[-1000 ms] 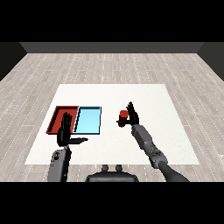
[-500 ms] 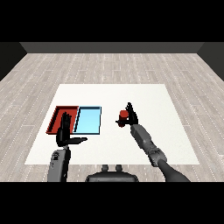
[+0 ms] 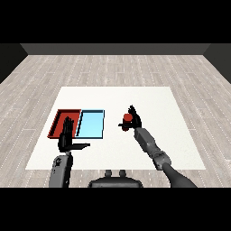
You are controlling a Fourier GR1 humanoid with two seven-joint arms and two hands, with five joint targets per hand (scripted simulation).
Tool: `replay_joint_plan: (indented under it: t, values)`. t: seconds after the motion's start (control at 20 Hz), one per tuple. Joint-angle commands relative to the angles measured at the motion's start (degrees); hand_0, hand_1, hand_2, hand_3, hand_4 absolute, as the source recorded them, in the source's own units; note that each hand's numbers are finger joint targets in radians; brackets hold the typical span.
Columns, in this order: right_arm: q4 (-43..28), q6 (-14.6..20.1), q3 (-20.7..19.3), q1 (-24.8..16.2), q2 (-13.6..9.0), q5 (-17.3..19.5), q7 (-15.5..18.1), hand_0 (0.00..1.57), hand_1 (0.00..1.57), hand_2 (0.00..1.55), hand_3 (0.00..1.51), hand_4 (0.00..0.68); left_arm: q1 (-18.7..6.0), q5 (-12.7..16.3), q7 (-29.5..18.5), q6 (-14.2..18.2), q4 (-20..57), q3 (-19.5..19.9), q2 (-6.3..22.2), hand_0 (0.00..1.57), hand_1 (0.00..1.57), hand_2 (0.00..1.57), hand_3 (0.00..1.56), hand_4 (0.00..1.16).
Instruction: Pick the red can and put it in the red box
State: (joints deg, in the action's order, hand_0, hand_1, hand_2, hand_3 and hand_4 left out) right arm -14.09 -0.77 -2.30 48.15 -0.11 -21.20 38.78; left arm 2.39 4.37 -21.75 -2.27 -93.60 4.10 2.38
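Nothing moved | right robot hand curled round red can, half hidden | left robot hand open

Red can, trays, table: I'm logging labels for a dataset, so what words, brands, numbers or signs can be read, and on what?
None can be read.
Red can, in the right hand: no label shows.
Red tray: plain.
Light blue tray: plain.
Table: plain white.
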Motion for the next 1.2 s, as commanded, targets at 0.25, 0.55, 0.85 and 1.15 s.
replay_joint_plan:
  t: [0.25,0.55,0.85,1.15]
  values:
    - [1.78,8.55,3.71,4.14,0.09,-1.81,-2.03,1.5,1.5,1.47,1.44,0.667,-2.82,2.93,0.19,-2.94,2.86,3.27,3.1,0.0,0.0,0.0,0.0,0.0]
    - [-0.99,9.42,3.3,0.44,-0.04,3.82,0.65,1.47,1.47,1.45,1.43,0.646,0.62,-1.43,1.36,0.84,-2.19,-1.09,-0.08,0.0,0.0,0.0,0.0,0.0]
    - [-7.27,10.34,4.51,-1.31,0.09,3.19,0.05,1.46,1.46,1.45,1.41,0.661,0.83,-0.92,2.09,0.46,-3.32,-2.47,-1.11,0.0,0.0,0.0,0.0,0.0]
    - [-16.93,12.31,6.72,-3.56,-0.16,3.52,-2.97,1.43,1.43,1.44,1.41,0.649,-3.92,-4.08,2.75,1.44,2.73,-2.74,-0.11,0.0,0.0,0.0,0.0,0.0]
